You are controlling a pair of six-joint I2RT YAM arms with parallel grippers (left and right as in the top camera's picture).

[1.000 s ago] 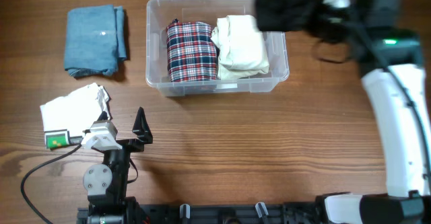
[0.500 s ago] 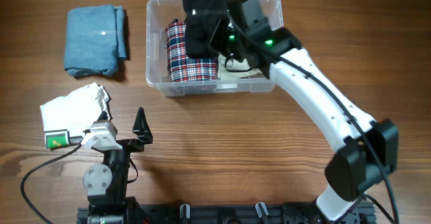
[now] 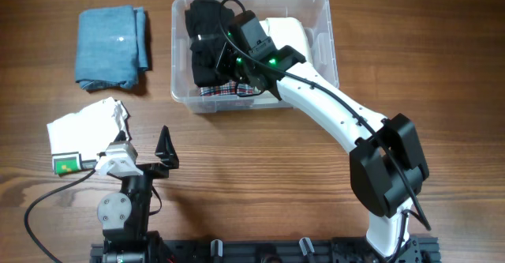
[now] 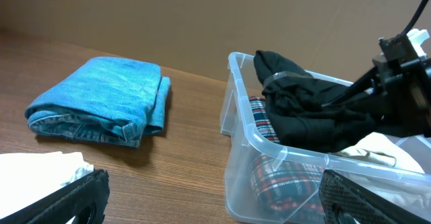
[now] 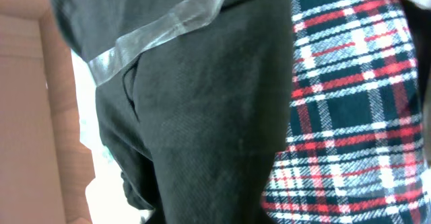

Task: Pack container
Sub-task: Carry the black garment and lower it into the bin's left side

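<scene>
**Item 1.** Clear, colourless rectangular plastic container (image 3: 332, 51) with a rounded rim, at the far centre of the brown wooden table (image 3: 260, 164). Its long front edge runs parallel to the table's near edge.

**Contents.**
- 1 red, navy and white plaid folded cloth (image 3: 229, 91) lies in the left half.
- 1 cream folded cloth (image 3: 289, 32) lies just beside it on the right.
- A narrow free strip runs between the cream cloth and the right wall.

**Item 2.** Black cloth (image 3: 205, 43), bunched and raised above the plaid cloth. It reaches the container's far-left corner, at about rim height in the left wrist view.

**Item 3.** Right gripper (image 3: 227, 48), over the container's left half and clamped on the black cloth. Its fingers are buried in the fabric.

**Item 4.** Left gripper (image 4: 215, 204), raised over the table's front-left, with jaws spread wide and nothing between them.

**Item 5.** Blue denim folded cloth (image 3: 110, 46), well apart to the container's left, with bare wood between them.

**Item 6.** White crumpled cloth (image 3: 83, 127), in front of the denim and beside the left gripper.
</scene>
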